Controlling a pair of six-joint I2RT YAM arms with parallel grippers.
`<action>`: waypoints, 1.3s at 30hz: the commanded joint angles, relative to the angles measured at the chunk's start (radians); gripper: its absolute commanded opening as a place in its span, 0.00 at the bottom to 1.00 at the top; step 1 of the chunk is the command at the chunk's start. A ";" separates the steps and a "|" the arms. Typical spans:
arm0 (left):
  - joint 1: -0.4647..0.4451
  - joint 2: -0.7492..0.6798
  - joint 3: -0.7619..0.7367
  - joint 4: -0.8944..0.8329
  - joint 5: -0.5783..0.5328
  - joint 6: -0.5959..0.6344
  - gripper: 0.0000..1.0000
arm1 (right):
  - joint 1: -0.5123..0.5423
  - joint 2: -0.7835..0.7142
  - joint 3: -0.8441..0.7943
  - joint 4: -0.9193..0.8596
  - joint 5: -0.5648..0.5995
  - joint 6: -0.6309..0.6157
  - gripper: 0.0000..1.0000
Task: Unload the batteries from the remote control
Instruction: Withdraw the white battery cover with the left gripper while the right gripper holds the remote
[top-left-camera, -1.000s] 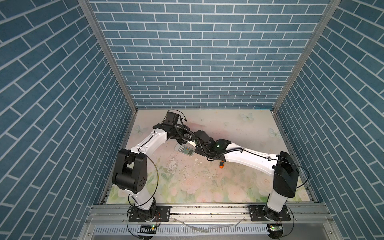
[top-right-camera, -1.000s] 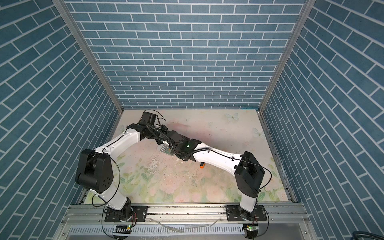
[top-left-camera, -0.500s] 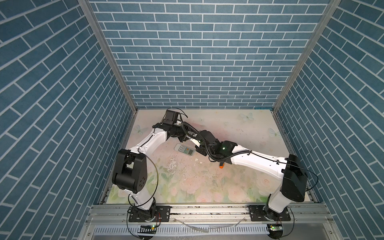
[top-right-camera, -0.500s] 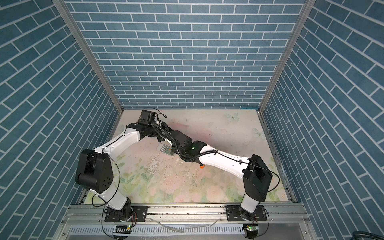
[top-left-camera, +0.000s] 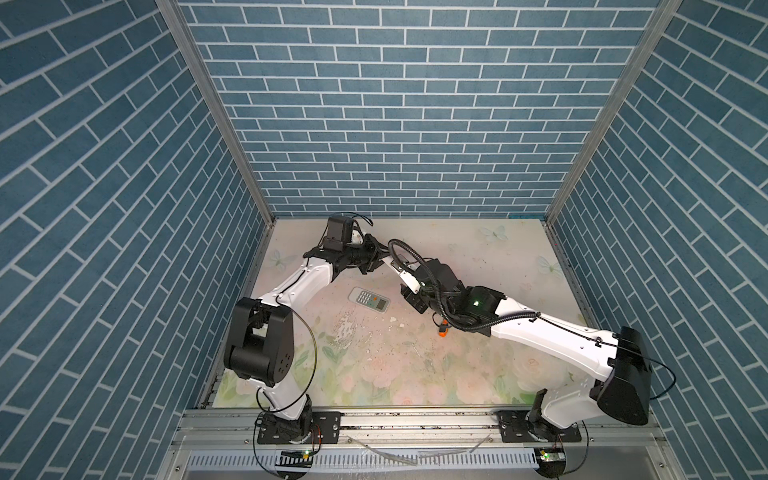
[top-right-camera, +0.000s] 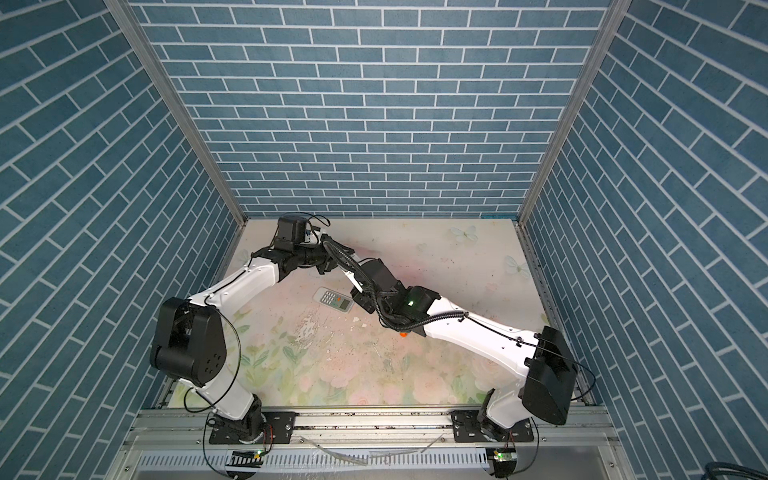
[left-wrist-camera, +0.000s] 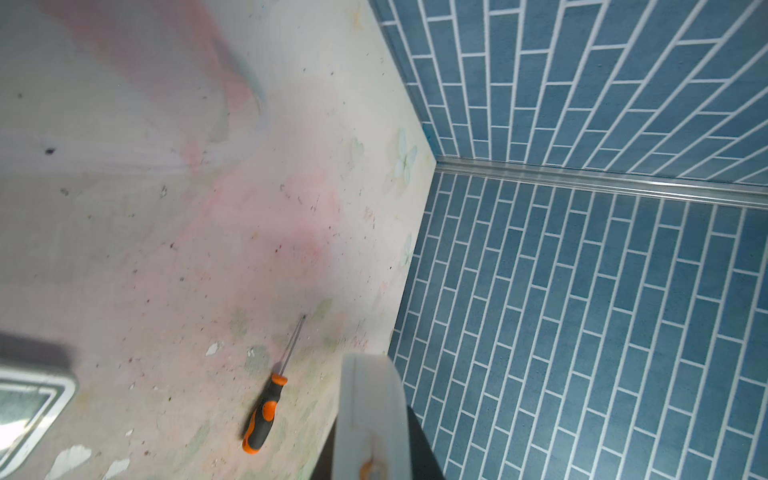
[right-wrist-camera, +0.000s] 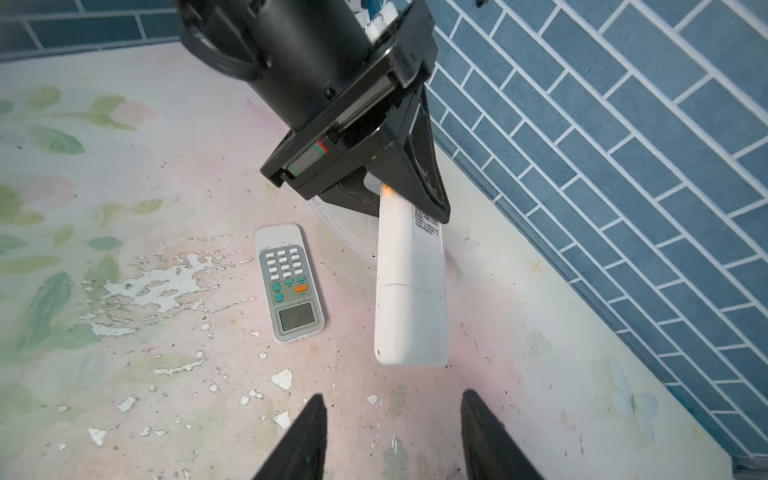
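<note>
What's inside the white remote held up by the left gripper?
The white remote shows only its back, with the battery cover seated shut. The left gripper clamps one end. Any batteries inside are hidden.

Bright, even light, seemingly from overhead, leaves soft shadows on the table (top-left-camera: 457, 249). Wrist views blur close up; the white remote (right-wrist-camera: 410, 291) smears at its end.

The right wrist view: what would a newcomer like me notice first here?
First, a white remote hanging in the air, clamped at one end by the left gripper, its plain back toward the camera. On the flowery, paint-chipped table lies a second remote, buttons and display up. The right gripper stands open and holds nothing.
</note>
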 joint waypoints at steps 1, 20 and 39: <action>0.006 -0.024 -0.073 0.286 -0.040 -0.027 0.00 | -0.034 -0.045 -0.056 0.015 -0.050 0.197 0.52; 0.006 0.013 -0.433 1.198 -0.195 -0.227 0.00 | -0.261 0.002 -0.086 0.270 -0.297 0.886 0.48; 0.005 0.133 -0.452 1.404 -0.227 -0.342 0.00 | -0.320 0.120 -0.017 0.250 -0.357 0.968 0.48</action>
